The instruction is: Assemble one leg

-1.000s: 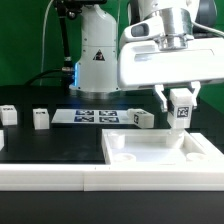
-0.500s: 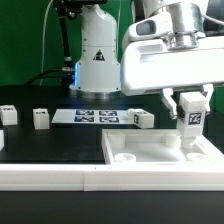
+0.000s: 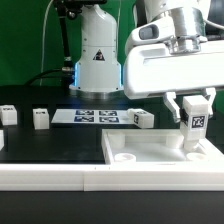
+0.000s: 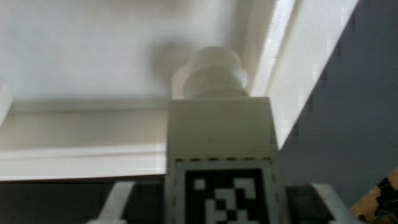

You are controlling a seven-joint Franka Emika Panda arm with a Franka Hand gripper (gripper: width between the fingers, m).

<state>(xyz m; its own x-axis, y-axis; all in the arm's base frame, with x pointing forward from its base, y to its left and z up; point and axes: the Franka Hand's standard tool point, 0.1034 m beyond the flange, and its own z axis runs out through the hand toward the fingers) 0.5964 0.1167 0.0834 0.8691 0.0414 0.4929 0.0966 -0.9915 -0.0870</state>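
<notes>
The black table spreads out wide to the exterior view's left of the claw, and most of its open room is on that side. Directly under the claw lies the large white panel, flat, with a raised rim and a round recess at each near corner. One recess sits well off to the exterior view's left of the claw, and the other is right below it. In the wrist view the panel's outer edge runs close beside the held part, with dark table just past it, so there is little margin on that side. The marker board lies behind and to the exterior view's left of the claw.

The claw hangs pointing down, clamped on the leg. The leg is upright, tag facing outward, its narrow stepped tip aimed at the panel corner. I cannot tell whether the tip touches the panel.

Four loose white posts stand apart on the table: one near the claw, the others well away.
</notes>
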